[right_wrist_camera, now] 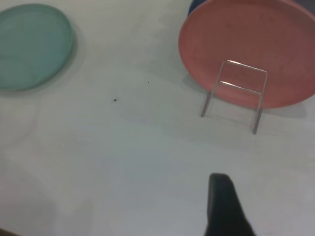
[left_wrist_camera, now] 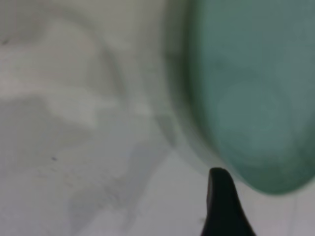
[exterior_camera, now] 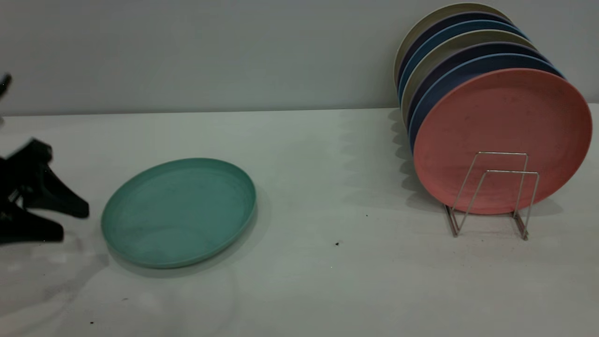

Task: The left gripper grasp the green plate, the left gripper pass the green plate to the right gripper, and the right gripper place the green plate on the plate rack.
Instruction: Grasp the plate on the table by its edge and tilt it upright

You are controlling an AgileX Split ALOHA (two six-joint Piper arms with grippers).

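Observation:
The green plate [exterior_camera: 180, 210] lies flat on the white table at the left; it also shows in the left wrist view [left_wrist_camera: 251, 93] and the right wrist view [right_wrist_camera: 32, 46]. My left gripper [exterior_camera: 75, 221] is open and empty, low over the table just left of the plate's rim and not touching it; one of its fingers [left_wrist_camera: 221, 206] shows next to the rim. The plate rack [exterior_camera: 496, 187] stands at the right, its two front wire loops bare. My right gripper is out of the exterior view; one finger [right_wrist_camera: 221, 206] shows above bare table, with nothing held.
A salmon-pink plate [exterior_camera: 503, 135] stands on edge in the rack behind the free loops, with several blue, dark and beige plates [exterior_camera: 449, 51] stacked behind it. The grey wall runs close behind the table. Small dark specks [exterior_camera: 337, 243] lie mid-table.

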